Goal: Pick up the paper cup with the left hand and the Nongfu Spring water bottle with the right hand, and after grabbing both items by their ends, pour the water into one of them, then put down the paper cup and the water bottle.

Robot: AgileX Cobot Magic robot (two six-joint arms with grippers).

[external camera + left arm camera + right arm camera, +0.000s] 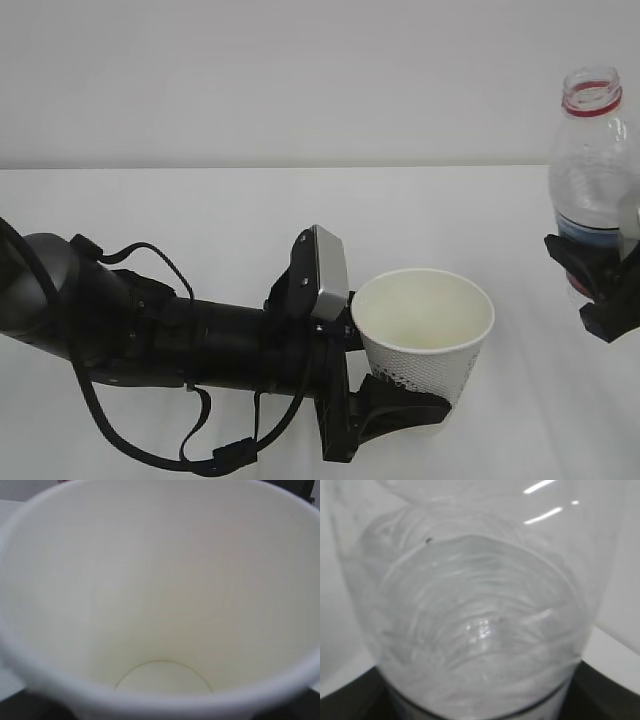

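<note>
Your left tool [405, 405] is clamped low on the cup [425, 325], mouth up to receive. Your right tool [600, 290] is clamped on the uncapped bottle [590, 180], upright, well apart; pouring not begun.

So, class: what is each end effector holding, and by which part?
Left end effector: paper cup, by its lower wall. Right end effector: water bottle, by its lower body.

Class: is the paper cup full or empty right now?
Empty. The cup stands upright in the left claw, and the wrist view shows its dry, bare bottom.
</note>
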